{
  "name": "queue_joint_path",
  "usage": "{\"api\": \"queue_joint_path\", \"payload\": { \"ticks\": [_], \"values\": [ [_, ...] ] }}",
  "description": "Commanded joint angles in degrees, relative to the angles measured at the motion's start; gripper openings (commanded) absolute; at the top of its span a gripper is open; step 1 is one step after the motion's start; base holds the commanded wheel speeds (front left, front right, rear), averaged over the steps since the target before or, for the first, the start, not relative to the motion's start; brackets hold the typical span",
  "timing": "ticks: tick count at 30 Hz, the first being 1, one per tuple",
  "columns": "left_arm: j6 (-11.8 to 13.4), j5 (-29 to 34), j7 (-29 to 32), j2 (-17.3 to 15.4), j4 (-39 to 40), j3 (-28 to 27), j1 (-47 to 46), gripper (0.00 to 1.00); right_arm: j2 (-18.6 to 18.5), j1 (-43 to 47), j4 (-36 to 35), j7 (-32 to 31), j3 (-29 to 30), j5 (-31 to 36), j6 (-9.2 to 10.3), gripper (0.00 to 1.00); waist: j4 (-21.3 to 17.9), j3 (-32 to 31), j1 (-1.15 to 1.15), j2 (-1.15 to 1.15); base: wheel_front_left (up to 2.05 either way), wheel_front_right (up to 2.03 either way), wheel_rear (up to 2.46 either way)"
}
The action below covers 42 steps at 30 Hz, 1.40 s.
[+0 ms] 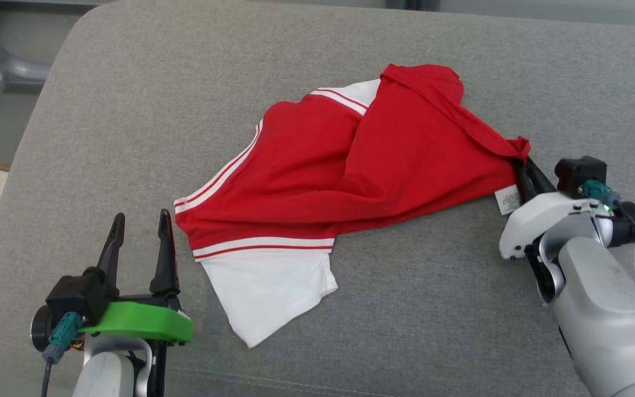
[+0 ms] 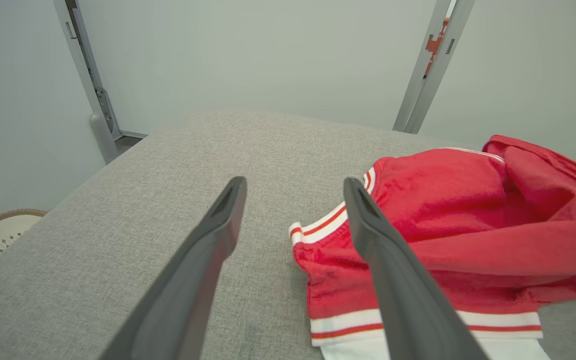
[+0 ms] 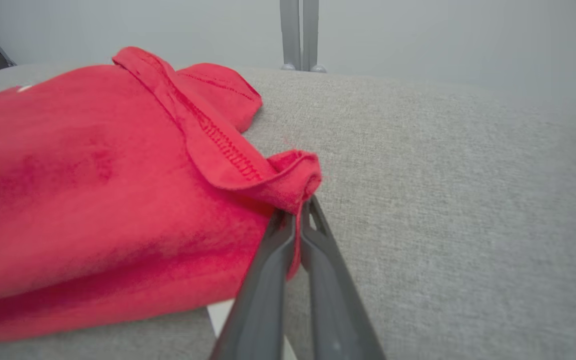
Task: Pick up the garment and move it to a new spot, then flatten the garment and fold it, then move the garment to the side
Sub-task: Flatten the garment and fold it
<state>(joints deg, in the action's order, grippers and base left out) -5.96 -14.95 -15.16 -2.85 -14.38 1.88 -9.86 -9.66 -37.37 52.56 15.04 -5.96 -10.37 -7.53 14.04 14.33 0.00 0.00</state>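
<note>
The red-and-white garment (image 1: pixel 350 165) is lying crumpled across the middle of the grey cushion (image 1: pixel 130 110). The right gripper (image 1: pixel 521 164) is pinching its red corner toward the right edge, jaws clamped on the cloth. The left gripper (image 1: pixel 142 216) is sitting spread wide and empty near the front-left corner, just beside the striped hem.

tool (image 3: pixel 298 214) tight on garment (image 3: pixel 93 190) corner, seemingly

Right gripper (image 3: pixel 298 215) tips buried in the garment (image 1: pixel 323 165) corner (red fold covers them); white label (image 1: pixel 507 199) at its edge, txt too small to read.
</note>
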Motion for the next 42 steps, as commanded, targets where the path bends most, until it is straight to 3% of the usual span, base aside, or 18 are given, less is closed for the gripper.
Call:
{"api": "queue_joint_path", "payload": {
  "ticks": [1, 10, 18, 19, 20, 21, 31, 42],
  "values": [
    [0.3, 0.3, 0.1, -0.1, 0.1, -0.4, 1.1, 1.00, -0.4, 3.2, -2.2, 0.2, 0.2, -1.2, 0.08, 0.00, -3.4, -3.0, 0.00, 0.00, 0.00, 0.00, 0.00],
    [0.5, 0.8, 0.1, -0.1, 0.3, -1.4, 3.9, 1.00, -1.8, 20.5, -15.2, -0.2, 2.8, -9.6, 0.08, 0.00, -7.3, -6.0, 0.00, 0.00, 0.00, 0.00, 0.00],
    [0.4, 1.1, 0.1, -0.1, 0.0, -1.6, 5.0, 1.00, 0.3, 34.5, -28.8, -5.4, 7.1, -13.2, 0.08, 0.00, -8.7, -7.0, 0.00, 0.00, 0.00, 0.00, 0.00],
    [0.4, 1.1, 0.1, -0.1, 0.0, -1.7, 5.1, 1.00, 0.8, 35.8, -30.4, -6.2, 7.6, -13.1, 0.08, 0.18, -8.9, -7.1, 0.00, 0.00, 0.00, 0.00, 0.00],
    [0.4, 1.2, 0.1, -0.1, 0.1, -1.7, 5.1, 1.00, 1.0, 36.7, -31.6, -6.7, 8.0, -12.8, 0.08, 0.71, -9.0, -7.2, 0.00, 0.00, 0.00, 0.00, 0.00],
    [0.4, 1.3, 0.1, -0.1, 0.0, -1.7, 5.1, 1.00, 1.0, 37.4, -32.8, -7.3, 8.4, -11.9, 0.08, 1.00, -9.1, -7.2, 0.00, 0.00, 0.00, 0.00, 0.00],
    [0.0, 2.1, 0.1, -0.1, -0.2, -1.7, 5.3, 1.00, -1.1, 33.4, -39.7, -11.1, 7.1, -4.8, 0.07, 1.00, -8.8, -7.8, 0.00, 0.00, 0.00, 0.00, 0.00],
    [-0.4, 2.5, 0.1, -0.1, -0.1, -1.1, 3.8, 1.00, -6.0, 23.8, -29.4, -14.5, 0.5, -4.1, 0.07, 1.00, -6.1, -6.3, 0.00, 0.00, 0.00, 0.00, 0.00]
  ]
}}
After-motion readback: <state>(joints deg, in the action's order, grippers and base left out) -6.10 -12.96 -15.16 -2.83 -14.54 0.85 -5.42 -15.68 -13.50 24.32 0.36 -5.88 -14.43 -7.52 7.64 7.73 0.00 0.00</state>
